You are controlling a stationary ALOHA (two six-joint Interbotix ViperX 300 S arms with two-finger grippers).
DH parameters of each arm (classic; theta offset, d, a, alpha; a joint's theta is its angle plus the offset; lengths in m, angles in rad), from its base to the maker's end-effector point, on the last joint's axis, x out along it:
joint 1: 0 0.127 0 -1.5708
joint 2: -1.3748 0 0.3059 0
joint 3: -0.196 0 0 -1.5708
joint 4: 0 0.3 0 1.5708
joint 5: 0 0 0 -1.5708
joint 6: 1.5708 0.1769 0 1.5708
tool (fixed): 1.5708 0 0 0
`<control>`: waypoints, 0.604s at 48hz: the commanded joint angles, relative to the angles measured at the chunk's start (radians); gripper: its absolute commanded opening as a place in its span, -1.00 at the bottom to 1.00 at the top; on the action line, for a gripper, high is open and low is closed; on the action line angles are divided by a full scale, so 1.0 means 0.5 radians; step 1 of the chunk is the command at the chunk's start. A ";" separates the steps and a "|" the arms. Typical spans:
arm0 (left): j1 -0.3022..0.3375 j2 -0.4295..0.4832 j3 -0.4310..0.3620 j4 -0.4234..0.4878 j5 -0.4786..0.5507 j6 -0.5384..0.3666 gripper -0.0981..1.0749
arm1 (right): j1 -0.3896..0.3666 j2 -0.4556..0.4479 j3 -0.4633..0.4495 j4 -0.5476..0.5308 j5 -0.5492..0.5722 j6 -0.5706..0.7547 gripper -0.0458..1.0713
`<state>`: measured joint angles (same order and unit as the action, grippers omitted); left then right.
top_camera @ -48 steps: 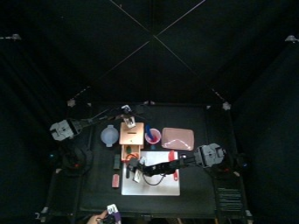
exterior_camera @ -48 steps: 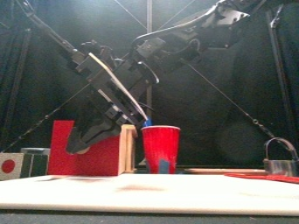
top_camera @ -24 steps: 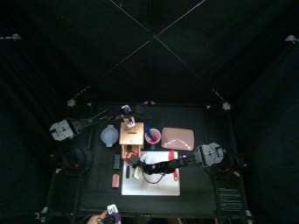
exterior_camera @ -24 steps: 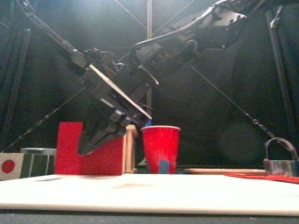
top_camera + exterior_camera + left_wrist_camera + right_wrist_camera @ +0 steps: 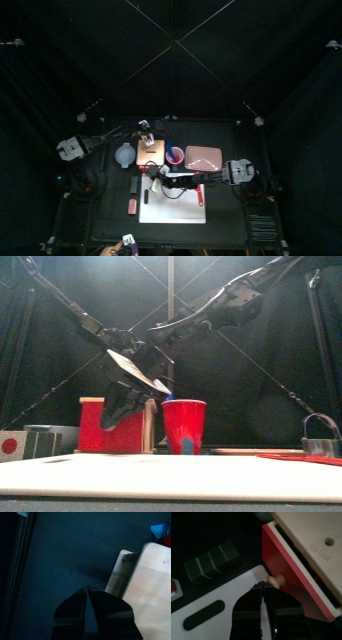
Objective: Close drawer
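So from the top, the drawer (image 5: 151, 171) pokes out of the small wooden box (image 5: 151, 150), toward the white sheet (image 5: 175, 203). The right gripper (image 5: 158, 176) sits right at its front. A pinkish slab (image 5: 202, 157) lies beside the box.

Front view: the drawer's red face (image 5: 111, 426) stands left of a red cup (image 5: 183, 426) on the surface (image 5: 171, 478).

Left wrist: left gripper (image 5: 89, 592) hovers beside the box, fingers look nearly together, holding nothing.

Right wrist: fingers (image 5: 256, 594) pinched nearly closed, tips at the drawer's small knob (image 5: 275, 580).
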<state>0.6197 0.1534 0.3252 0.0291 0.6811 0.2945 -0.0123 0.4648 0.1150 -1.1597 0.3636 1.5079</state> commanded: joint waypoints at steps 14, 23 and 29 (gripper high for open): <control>-0.012 -0.021 -0.021 0.000 -0.012 -0.015 0.11 | -0.067 -0.058 -0.046 0.000 -0.012 0.000 -0.78; 0.000 -0.064 -0.031 0.006 -0.129 -0.015 0.11 | 0.009 -0.153 -0.015 0.138 -0.169 0.000 -0.78; 0.000 -0.123 -0.040 0.043 -0.193 -0.018 0.11 | 0.104 -0.276 0.067 0.181 -0.282 0.000 -0.78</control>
<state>0.6167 0.1381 0.3252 0.0383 0.6059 0.2869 0.0107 0.4188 0.1427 -1.0753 0.2516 1.5079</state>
